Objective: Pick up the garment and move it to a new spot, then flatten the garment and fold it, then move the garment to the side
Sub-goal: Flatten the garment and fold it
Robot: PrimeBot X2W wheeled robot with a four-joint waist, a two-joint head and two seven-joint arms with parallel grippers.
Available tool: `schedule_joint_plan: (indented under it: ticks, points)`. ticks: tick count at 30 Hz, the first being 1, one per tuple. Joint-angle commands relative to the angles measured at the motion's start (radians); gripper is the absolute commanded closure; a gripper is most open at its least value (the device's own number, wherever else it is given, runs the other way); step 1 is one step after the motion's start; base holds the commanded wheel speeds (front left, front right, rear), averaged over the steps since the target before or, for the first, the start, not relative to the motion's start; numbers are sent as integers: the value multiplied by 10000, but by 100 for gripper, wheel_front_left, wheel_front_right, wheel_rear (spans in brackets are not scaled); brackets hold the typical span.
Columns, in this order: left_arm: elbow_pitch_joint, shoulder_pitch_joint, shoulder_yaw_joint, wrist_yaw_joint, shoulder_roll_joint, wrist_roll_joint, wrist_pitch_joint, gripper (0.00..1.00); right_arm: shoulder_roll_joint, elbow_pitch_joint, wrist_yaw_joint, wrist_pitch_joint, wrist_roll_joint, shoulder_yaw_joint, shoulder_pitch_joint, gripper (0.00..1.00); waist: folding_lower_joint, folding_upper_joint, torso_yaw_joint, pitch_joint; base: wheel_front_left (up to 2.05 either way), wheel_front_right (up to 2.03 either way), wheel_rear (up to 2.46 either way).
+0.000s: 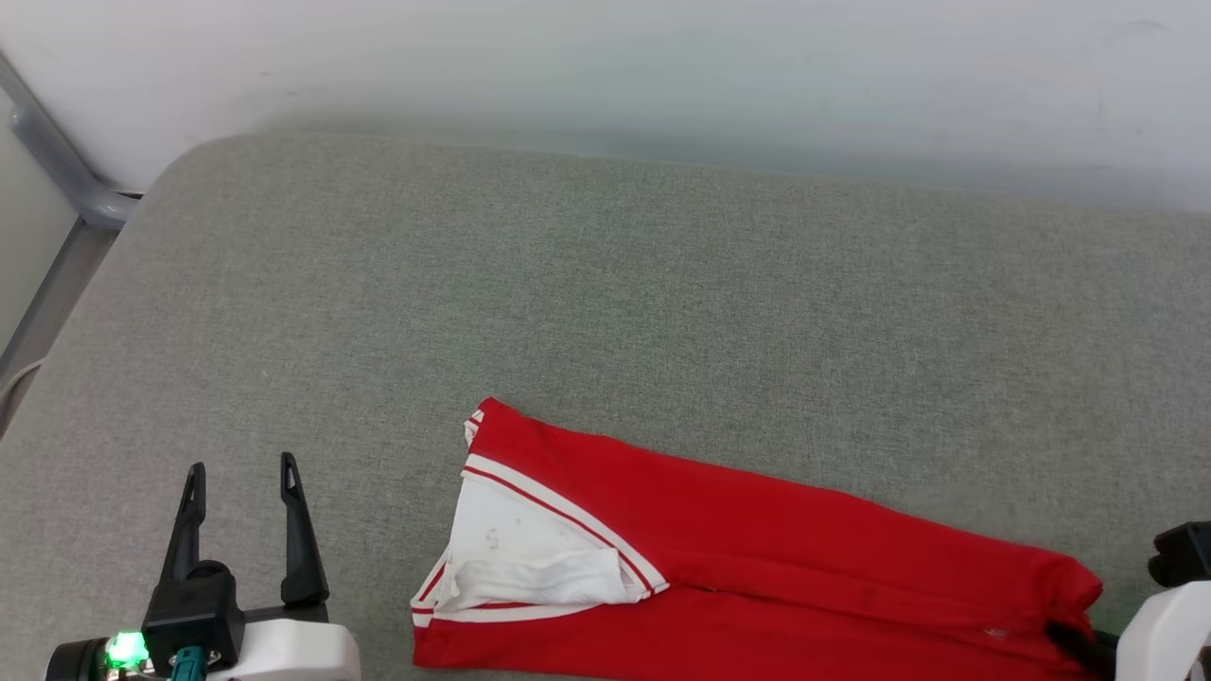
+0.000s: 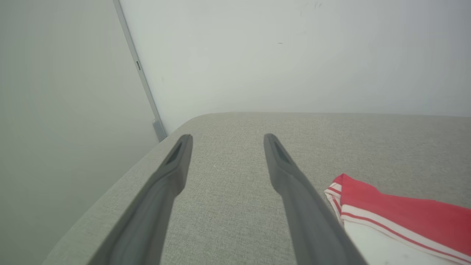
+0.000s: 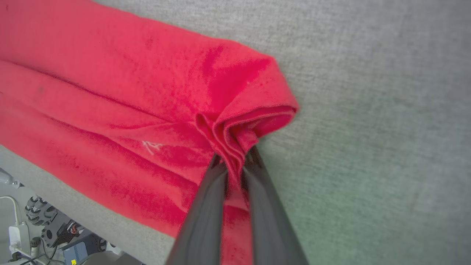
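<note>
A: Where is the head camera looking from?
B: It is looking down from high over the cushion [image 1: 605, 284], facing the wall [image 1: 662, 66] and taking in most of the garment [image 1: 757, 558].
A: And the wrist cameras?
B: The left one is sitting low, looking along the cushion toward the wall, and is sharing the garment's striped end with the head view. The right one is looking almost straight down, very near the garment's other end, which the head view is catching too.
</note>
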Motion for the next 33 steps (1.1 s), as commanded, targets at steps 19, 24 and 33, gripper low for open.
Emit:
schedule_joint_plan:
  ticks: [19,24,33]
  points:
    - [20,104,253,-1105,-619,1033,-45,0,-1140,1857,-30,-620,-442,-1784,-413,100,1,0,-92,-155,0,0,0]
    - [102,261,284,-1210,-688,1106,-45,0,-940,1182,-25,-658,-25,-1865,-91,100,1,0,-136,-286,0,0,0]
    - [186,375,358,-1278,-704,1188,-45,0,-598,-2094,-22,174,433,-2034,973,100,1,0,-188,-438,0,0,0]
